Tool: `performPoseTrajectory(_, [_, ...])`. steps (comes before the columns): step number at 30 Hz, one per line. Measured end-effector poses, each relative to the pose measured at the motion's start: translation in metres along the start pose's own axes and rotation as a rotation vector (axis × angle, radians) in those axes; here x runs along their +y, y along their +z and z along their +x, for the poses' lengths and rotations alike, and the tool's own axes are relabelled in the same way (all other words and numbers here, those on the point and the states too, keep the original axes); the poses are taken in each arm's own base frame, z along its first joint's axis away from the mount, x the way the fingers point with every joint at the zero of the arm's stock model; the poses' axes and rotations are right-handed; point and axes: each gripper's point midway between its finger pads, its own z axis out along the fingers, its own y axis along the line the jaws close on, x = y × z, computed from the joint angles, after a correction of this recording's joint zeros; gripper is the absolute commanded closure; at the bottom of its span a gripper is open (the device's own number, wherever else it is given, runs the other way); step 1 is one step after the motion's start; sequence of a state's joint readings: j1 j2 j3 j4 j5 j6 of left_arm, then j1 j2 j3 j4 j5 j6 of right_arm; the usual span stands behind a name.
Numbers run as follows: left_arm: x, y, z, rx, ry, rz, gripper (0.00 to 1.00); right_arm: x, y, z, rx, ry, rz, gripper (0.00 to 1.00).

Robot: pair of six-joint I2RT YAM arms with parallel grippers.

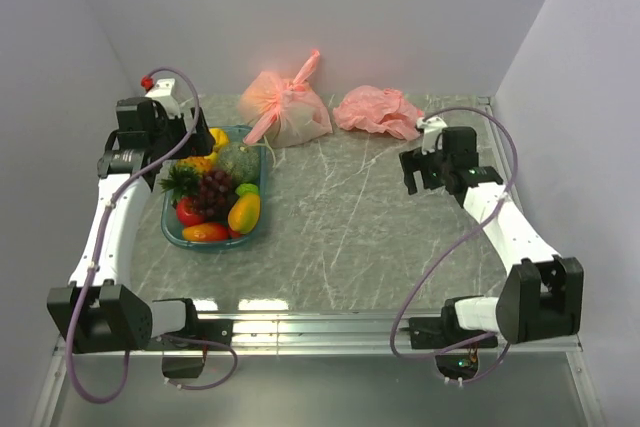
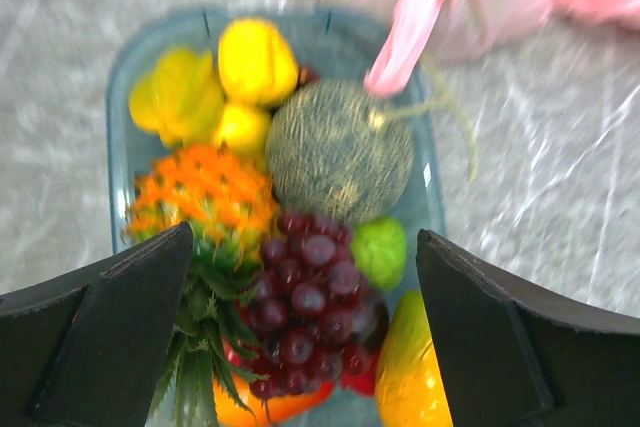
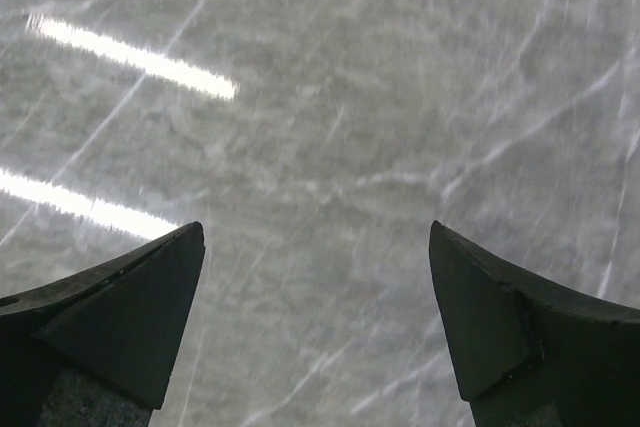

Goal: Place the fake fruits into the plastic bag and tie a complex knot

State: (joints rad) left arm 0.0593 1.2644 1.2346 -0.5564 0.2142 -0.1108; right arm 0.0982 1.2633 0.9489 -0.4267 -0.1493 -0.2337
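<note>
Left wrist view: the left gripper (image 2: pixel 303 239), jaws spread, hangs over a shallow teal plastic tray (image 2: pixel 120 67) of glossy fake fruits (image 1: pixel 215 197): one knobbly orange pineapple (image 2: pixel 205 192), one purple grape bunch (image 2: pixel 310 297), one netted melon (image 2: pixel 340 152). Behind lie two crinkly bags: the crumpled salmon-pink plastic bag (image 1: pixel 378 110) and a paler tied bag (image 1: pixel 290 112). The right gripper (image 3: pixel 315 237) gapes above the grey veined table (image 3: pixel 330 97).

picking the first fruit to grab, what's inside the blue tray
The tray holds a pineapple, purple grapes, a netted melon, a lime, a mango and yellow fruits. A red fruit shows under the grapes, mostly covered; the tray floor beneath the pile is hidden.
</note>
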Motion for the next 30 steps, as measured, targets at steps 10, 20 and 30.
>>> performPoseTrajectory(10, [-0.016, -0.017, -0.043, -0.184, 0.015, 0.057, 0.01, -0.001, 0.083, -0.070, -0.111, -0.235, 0.078, 0.01])
performPoseTrajectory(20, [-0.034, -0.030, -0.054, -0.288, 0.015, 0.148, 0.01, -0.020, 0.195, -0.087, -0.135, -0.355, 0.266, 0.06])
performPoseTrajectory(30, [-0.035, -0.025, -0.044, -0.272, -0.004, 0.161, 0.01, -0.033, 0.241, -0.123, -0.170, -0.424, 0.388, 0.84])
